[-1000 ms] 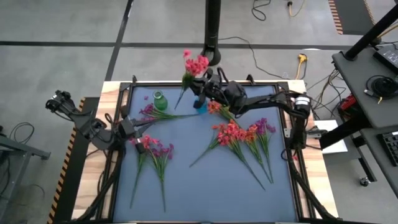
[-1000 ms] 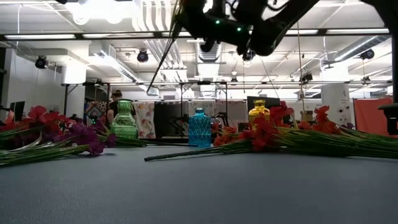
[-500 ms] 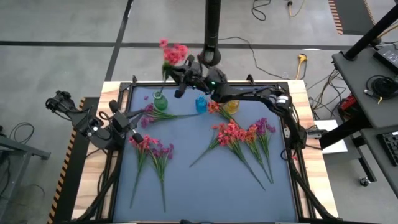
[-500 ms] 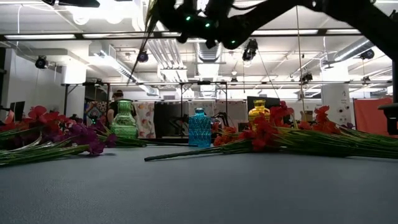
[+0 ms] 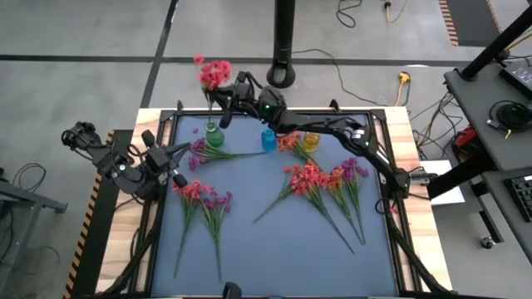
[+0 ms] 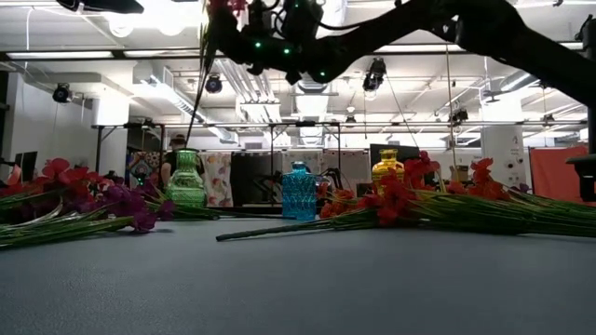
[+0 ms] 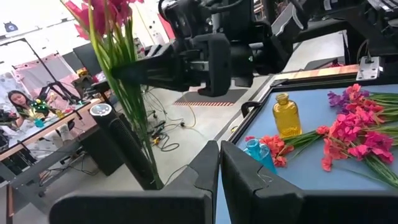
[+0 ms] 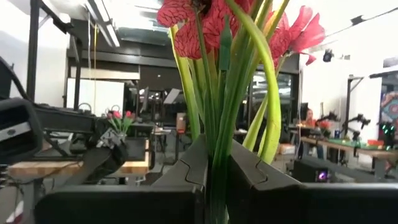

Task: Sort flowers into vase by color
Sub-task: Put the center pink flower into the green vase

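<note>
Flowers (image 5: pixel 214 73), a pink sprig, were clenched upright in the right claw (image 5: pixel 226 100), stems hanging just above the green vase (image 5: pixel 214 134); a missed mouth could tip it. Left claw (image 5: pixel 176 155) was closed, empty.

Grey concrete floor (image 5: pixel 100 33) all around the table, crossed by dark seams, with orange-and-black hazard tape (image 5: pixel 450 21) near the far edge. A black round post (image 5: pixel 285 41) stands just behind the table. Loose cables (image 5: pixel 357 12) trail over the floor, ending by a yellow plug (image 5: pixel 404 78). A grey desk (image 5: pixel 490 108) sits off to one side. Overhead, white ducts (image 6: pixel 233 74) and bright ceiling lights (image 6: pixel 121 19) run across. A person (image 7: pixel 22 102) sits at a far bench.
</note>
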Controlling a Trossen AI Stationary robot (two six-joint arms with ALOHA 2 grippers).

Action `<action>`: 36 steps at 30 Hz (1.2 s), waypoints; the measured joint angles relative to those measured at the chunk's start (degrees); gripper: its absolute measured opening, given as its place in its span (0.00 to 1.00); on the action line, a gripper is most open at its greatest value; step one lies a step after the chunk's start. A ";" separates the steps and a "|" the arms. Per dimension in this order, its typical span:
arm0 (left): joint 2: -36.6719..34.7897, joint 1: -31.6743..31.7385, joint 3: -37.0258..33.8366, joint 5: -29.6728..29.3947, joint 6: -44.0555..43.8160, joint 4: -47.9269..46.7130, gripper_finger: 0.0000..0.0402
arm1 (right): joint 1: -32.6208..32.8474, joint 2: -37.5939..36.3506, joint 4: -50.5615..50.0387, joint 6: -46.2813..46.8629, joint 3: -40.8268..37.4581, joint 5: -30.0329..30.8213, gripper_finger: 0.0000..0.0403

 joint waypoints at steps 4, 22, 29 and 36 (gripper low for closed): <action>0.04 0.00 -0.01 0.01 0.00 0.00 0.00 | -0.21 2.50 0.19 -1.33 2.39 0.00 0.06; 0.05 0.00 -0.01 0.03 0.20 -0.43 0.00 | -0.18 3.13 -4.97 -1.24 3.14 0.02 0.06; 0.07 0.00 -0.01 0.05 0.20 -0.41 0.00 | -0.13 3.03 -4.93 -0.08 6.25 -0.10 0.06; 0.07 -0.02 -0.01 0.05 0.16 -0.41 0.00 | 0.42 3.02 -8.00 0.94 7.62 -2.85 0.06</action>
